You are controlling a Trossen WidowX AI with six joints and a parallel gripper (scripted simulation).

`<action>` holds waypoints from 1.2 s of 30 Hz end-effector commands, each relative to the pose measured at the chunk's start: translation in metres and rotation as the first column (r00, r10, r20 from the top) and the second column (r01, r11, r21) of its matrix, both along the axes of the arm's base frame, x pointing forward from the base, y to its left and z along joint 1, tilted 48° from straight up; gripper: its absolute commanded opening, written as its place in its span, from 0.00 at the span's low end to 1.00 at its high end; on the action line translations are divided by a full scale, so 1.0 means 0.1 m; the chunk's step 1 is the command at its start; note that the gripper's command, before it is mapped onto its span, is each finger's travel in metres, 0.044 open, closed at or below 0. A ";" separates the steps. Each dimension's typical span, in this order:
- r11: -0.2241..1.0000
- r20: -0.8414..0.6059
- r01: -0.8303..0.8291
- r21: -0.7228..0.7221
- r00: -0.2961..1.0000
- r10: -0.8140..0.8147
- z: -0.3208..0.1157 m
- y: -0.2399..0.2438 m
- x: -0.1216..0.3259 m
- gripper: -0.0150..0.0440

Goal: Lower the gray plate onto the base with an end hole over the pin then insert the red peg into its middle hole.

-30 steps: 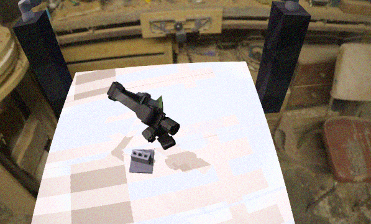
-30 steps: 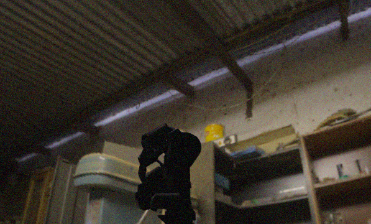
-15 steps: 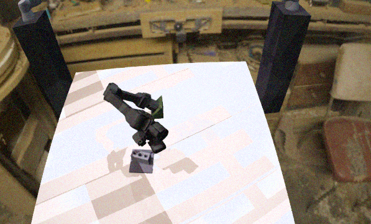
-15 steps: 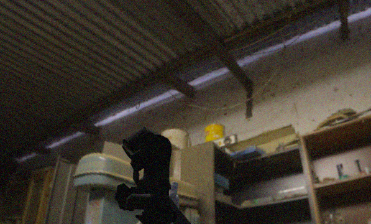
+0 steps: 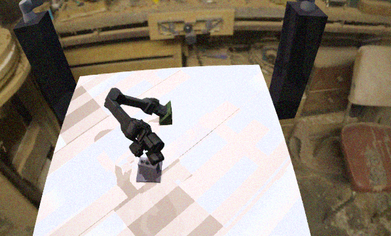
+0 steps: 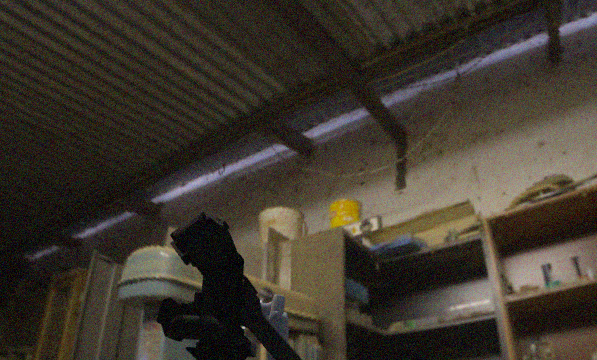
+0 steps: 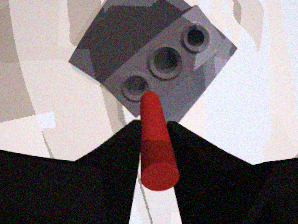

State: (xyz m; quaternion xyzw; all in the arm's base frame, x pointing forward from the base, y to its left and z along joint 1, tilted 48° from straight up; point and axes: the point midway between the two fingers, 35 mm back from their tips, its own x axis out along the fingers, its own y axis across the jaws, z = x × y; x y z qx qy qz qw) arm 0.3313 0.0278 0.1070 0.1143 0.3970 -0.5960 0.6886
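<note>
Holding the red peg clamped in the end effector, I have the arm hanging over the base, which sits on the counter. In the wrist view the peg points forward out of the grip, its tip just short of the gray plate, near the nearest of the plate's three holes. The plate lies across the base along its near side and looks flat to me; its far end hole looks empty, like the other two, and I can't make out the pin in any of them.

The grip sits on the peg's rear part, which leaves the leading end free to go into a hole without the fingers fouling the plate. That suits the insertion. The middle hole is the largest ring of the three and lies one step beyond where the tip now points, so I judge the peg must shift further along the plate's length before it goes down.

From the top view the end effector covers the upper end of the base, so I cannot tell the height from there. The exterior view shows only the arm's dark outline.
</note>
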 end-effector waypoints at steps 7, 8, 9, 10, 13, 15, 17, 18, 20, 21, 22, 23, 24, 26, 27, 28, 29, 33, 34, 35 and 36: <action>1.000 0.008 -0.001 -0.008 1.000 0.001 0.21 -0.19 0.00 0.25; 1.000 0.008 0.000 -0.008 1.000 0.001 0.21 -0.19 0.00 0.25; 1.000 0.008 0.000 -0.008 1.000 0.001 0.21 -0.19 0.00 0.25; 1.000 0.008 0.000 -0.008 1.000 0.001 0.21 -0.19 0.00 0.25; 1.000 0.008 0.000 -0.008 1.000 0.001 0.21 -0.19 0.00 0.25; 1.000 0.008 0.000 -0.008 1.000 0.001 0.21 -0.19 0.00 0.25; 1.000 0.008 0.000 -0.008 1.000 0.001 0.21 -0.19 0.00 0.25; 1.000 0.008 0.000 -0.008 1.000 0.001 0.21 -0.19 0.00 0.25; 1.000 0.008 0.000 -0.008 1.000 0.001 0.21 -0.19 0.00 0.25; 1.000 0.008 0.000 -0.008 1.000 0.001 0.21 -0.19 0.00 0.25; 1.000 0.008 0.000 -0.008 1.000 0.001 0.21 -0.19 0.00 0.25; 1.000 0.008 0.000 -0.008 1.000 0.001 0.21 -0.19 0.00 0.25; 1.000 0.008 0.000 -0.008 1.000 0.001 0.21 -0.19 0.00 0.25; 1.000 0.008 0.000 -0.008 1.000 0.001 0.21 -0.19 0.00 0.25; 1.000 0.009 0.001 -0.007 1.000 -0.001 0.21 -0.19 0.00 0.25; 1.000 0.010 0.002 -0.006 1.000 -0.002 0.21 -0.19 0.00 0.25; 1.000 0.011 0.003 -0.005 1.000 -0.003 0.21 -0.18 0.00 0.25; 1.000 0.012 0.004 -0.005 1.000 -0.004 0.21 -0.18 0.00 0.25; 1.000 0.012 0.004 -0.005 1.000 -0.004 0.20 -0.19 0.00 0.25; 1.000 0.012 0.004 -0.005 1.000 -0.004 0.20 -0.19 0.00 0.25; 1.000 0.012 0.004 -0.005 1.000 -0.003 0.20 -0.20 0.01 0.25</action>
